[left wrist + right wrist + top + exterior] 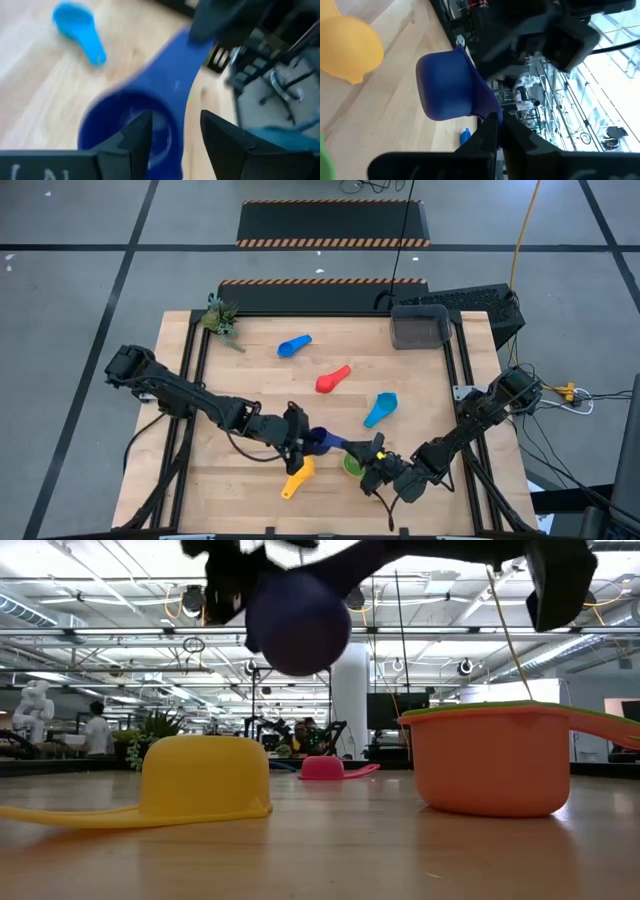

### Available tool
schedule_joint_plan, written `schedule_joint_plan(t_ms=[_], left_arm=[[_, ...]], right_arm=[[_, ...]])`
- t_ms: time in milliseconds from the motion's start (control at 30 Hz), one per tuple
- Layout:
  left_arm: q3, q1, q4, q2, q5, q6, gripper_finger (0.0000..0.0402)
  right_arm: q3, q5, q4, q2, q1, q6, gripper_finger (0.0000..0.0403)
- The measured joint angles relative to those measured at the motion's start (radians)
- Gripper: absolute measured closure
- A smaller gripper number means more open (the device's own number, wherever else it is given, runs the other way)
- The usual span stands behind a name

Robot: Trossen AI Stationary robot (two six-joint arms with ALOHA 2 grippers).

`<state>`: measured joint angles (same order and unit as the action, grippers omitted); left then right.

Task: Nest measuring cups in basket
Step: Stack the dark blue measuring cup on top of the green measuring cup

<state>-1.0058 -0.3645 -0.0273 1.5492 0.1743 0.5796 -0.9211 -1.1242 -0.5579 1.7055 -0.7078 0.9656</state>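
Between both tools (378, 454), navy cup (318, 442) (handle pinched)

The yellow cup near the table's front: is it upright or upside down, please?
Upside down: in the low view the yellow cup rests rim-down, domed bottom up, handle flat on the table.

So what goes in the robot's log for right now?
right gripper: shut on navy cup handle, cup in air | left gripper: open at cup bowl | basket: no cups visible inside

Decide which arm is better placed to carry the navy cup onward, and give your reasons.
Right. The right gripper is shut on the navy cup's handle, holding it above the table, while the left gripper stands open around the cup's bowl.
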Motion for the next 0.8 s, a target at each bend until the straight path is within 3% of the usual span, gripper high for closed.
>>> schedule_joint_plan(t_ms=[267,567,800], left_arm=[[0.0,-0.04,0.005,-0.086,0.104,-0.089,0.0227],[0.0,-0.047,0.006,-0.109,0.125,-0.139,0.0227],[0.0,-0.032,0.009,-0.109,0.125,-0.155,0.0227]], right_arm=[[0.0,-0.006,0.002,0.0,-0.035,-0.013,0.0402],[0.0,-0.135,-0.043,0.0,-0.118,0.04,0.0403],[0.0,-0.167,-0.065,0.0,-0.234,0.061,0.0403]])
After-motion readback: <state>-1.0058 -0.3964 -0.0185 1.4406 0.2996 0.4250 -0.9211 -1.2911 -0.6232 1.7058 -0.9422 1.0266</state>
